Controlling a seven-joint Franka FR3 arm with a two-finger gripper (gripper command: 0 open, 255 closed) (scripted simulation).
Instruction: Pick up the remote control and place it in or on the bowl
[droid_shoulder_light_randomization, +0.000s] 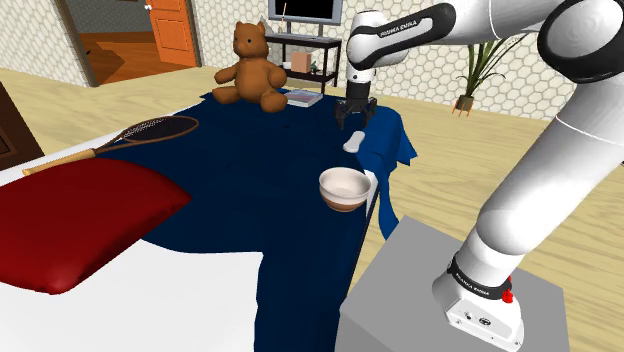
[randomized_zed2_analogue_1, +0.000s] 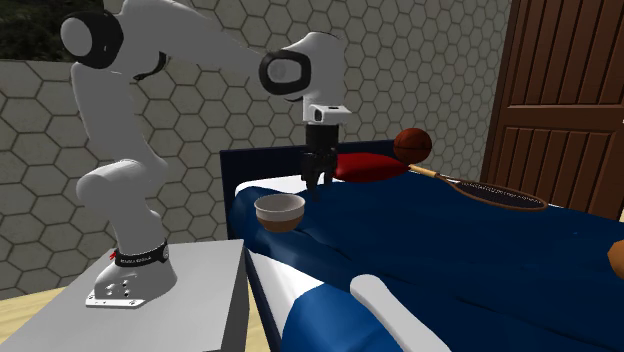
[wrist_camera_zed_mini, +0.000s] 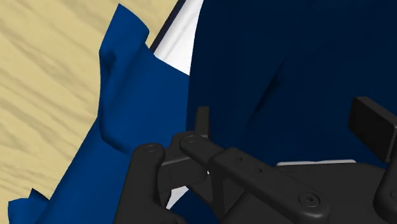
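On the dark blue blanket (droid_shoulder_light_randomization: 250, 170) of the bed (droid_shoulder_light_randomization: 200, 300), one white remote control (droid_shoulder_light_randomization: 354, 143) lies close to the blanket's edge, at about one o'clock from the middle of the shoulder view. One gripper (droid_shoulder_light_randomization: 356, 120) hangs just above it, pointing down. Its two fingers (wrist_camera_zed_mini: 372, 127) stand well apart in the wrist view and clasp nothing. One bowl (droid_shoulder_light_randomization: 347, 188), pale with a brown band low on its wall, sits upright on the blanket at six o'clock from the remote control, near it but apart. One brown teddy bear (droid_shoulder_light_randomization: 253, 68) sits at ten o'clock from the gripper, with one book (droid_shoulder_light_randomization: 303, 98) lying just beside it. One racket (droid_shoulder_light_randomization: 150, 130) lies at nine o'clock from the remote control, well apart, and one red pillow (droid_shoulder_light_randomization: 70, 220) rests at eight o'clock. In the second exterior view, one brown ball (randomized_zed2_analogue_1: 412, 145) sits at two o'clock from the gripper. A lighter blue fold of the blanket hangs over the pale wooden floor (wrist_camera_zed_mini: 51, 76). One grey stand (droid_shoulder_light_randomization: 420, 290) carries the arm.
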